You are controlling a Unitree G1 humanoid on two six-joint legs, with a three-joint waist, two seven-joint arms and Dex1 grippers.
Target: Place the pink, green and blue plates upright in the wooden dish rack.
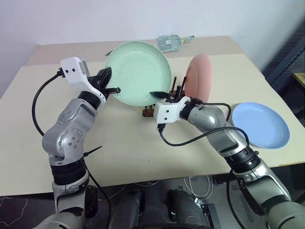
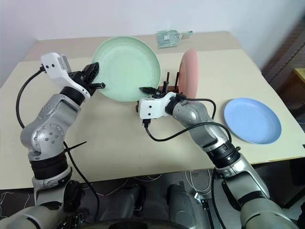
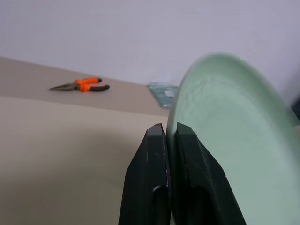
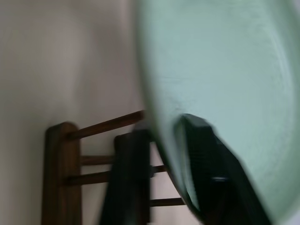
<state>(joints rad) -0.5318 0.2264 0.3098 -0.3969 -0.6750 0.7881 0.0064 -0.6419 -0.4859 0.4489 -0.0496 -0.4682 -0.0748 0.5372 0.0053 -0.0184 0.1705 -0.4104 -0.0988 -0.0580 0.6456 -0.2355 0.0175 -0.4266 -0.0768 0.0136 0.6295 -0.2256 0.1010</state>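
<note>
The pale green plate (image 1: pixel 138 71) hangs upright above the table, its hollow face towards me. My left gripper (image 1: pixel 110 81) is shut on its left rim; in the left wrist view both fingers (image 3: pixel 150 187) pinch the edge (image 3: pixel 187 117). My right gripper (image 1: pixel 164 94) is closing on the lower right rim, one finger (image 4: pixel 211 164) on the plate's face and the other behind it. The pink plate (image 1: pixel 199 74) stands upright in the dark wooden dish rack (image 1: pixel 148 112), just right of the green one. At the right the blue plate (image 1: pixel 261 124) lies flat on the table.
Orange-handled pliers (image 3: pixel 80 85) and a clear plastic packet (image 1: pixel 171 43) lie at the table's far side. The rack's empty pegs (image 4: pixel 108 126) stand just under the green plate. The table's right edge (image 1: pixel 286 162) runs close to the blue plate.
</note>
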